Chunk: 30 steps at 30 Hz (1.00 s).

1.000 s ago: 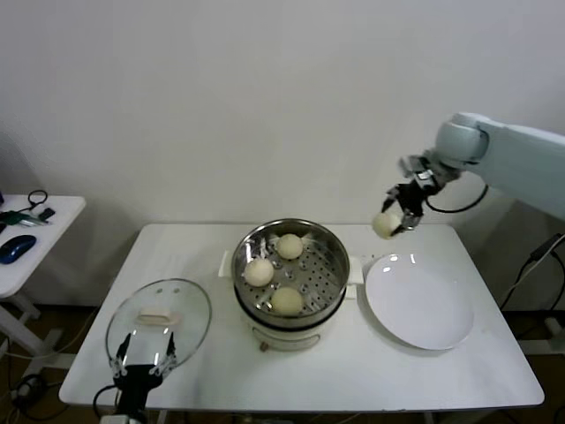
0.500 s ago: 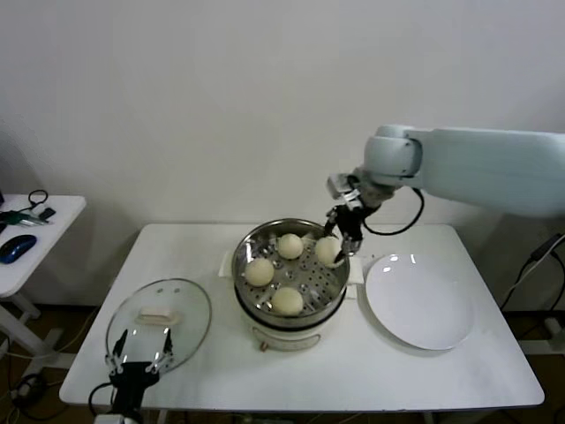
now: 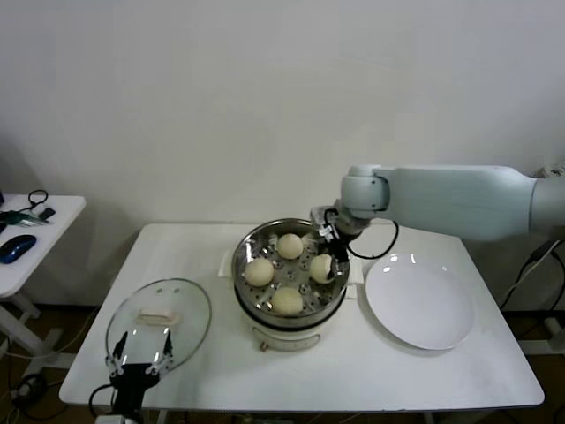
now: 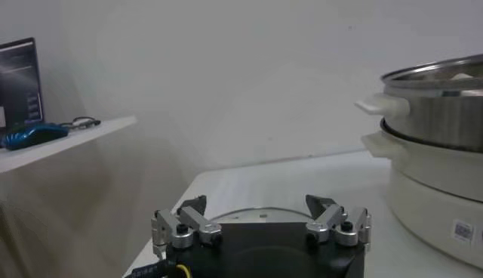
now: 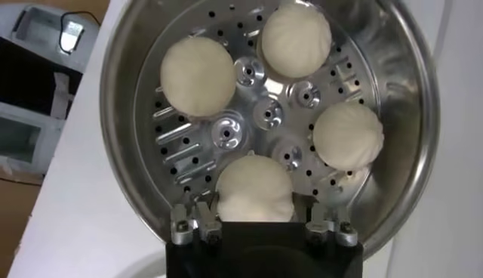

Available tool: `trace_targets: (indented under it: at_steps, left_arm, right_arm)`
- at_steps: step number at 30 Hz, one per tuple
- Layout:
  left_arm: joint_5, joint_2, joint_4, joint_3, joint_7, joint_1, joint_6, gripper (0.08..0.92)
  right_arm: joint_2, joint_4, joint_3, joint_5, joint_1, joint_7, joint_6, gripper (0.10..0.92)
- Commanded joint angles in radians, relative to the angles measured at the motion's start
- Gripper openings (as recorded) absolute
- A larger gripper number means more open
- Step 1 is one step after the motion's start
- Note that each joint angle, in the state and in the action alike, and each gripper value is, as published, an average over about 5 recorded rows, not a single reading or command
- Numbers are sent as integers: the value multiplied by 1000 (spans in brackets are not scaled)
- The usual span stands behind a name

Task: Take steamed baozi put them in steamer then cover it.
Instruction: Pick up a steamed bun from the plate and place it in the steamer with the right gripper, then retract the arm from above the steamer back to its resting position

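The steamer [image 3: 265, 311] stands mid-table on its white cooker base. Three baozi [image 3: 290, 246] [image 3: 259, 271] [image 3: 287, 301] lie loose in it. My right gripper [image 3: 325, 265] reaches down into the basket's right side, shut on the fourth baozi [image 3: 320, 268]. In the right wrist view the gripper [image 5: 258, 205] has a finger on each side of that baozi [image 5: 254, 189], low over the perforated bottom [image 5: 226, 136]. The glass cover [image 3: 159, 322] lies flat on the table at the front left. My left gripper [image 3: 139, 364] waits open just in front of it, and it also shows in the left wrist view [image 4: 256, 204].
An empty white plate [image 3: 419, 305] lies to the right of the steamer. A side table [image 3: 35, 238] with a blue mouse [image 3: 18, 247] and cables stands at the far left. In the left wrist view the steamer [image 4: 445, 113] rises at one side.
My right gripper carried the baozi from above the plate leftwards over the steamer and lowered it into the basket's right side. The left arm has barely moved.
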Motion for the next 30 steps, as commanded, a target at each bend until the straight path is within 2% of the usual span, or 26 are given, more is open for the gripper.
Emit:
trace_targets:
  at_steps: [1,3,9,14,18,23,26,30]
  left_arm:
    - [-1,-1,3,0,0,-1,-1,823]
    - [-1,-2,5,0,0,-2,-1,823]
    - [-3,-3,3,-1,0,-4,3,823]
    - [-28,0,-5,-4,1,1,23,823]
    - [-36,5,-7,-2,2,1,33,823]
    - [-41,8,-7,-1,1,-16,51,823]
    - [-45,10,-8,2,-1,-31,53,823]
    - [-47,29,-14,5,8,-38,51,823]
  right_arm:
    - [26,-40,23,-28,-72,27,-16,671]
    - [31,-46,35,-20,-77,26,-10,682]
    - [18,-57,74,16,-10,-30,47,801]
    - [-59,-66,148,162,85,-54,74,822]
    - [-171,-37,413,285,-33,203,-53,823]
    - [-326,48,796,238,-342,572,-33,823]
    - [-413,110,986,220,-522,683,1,823]
    - [-515,176,1282,132,-857,738,88,823]
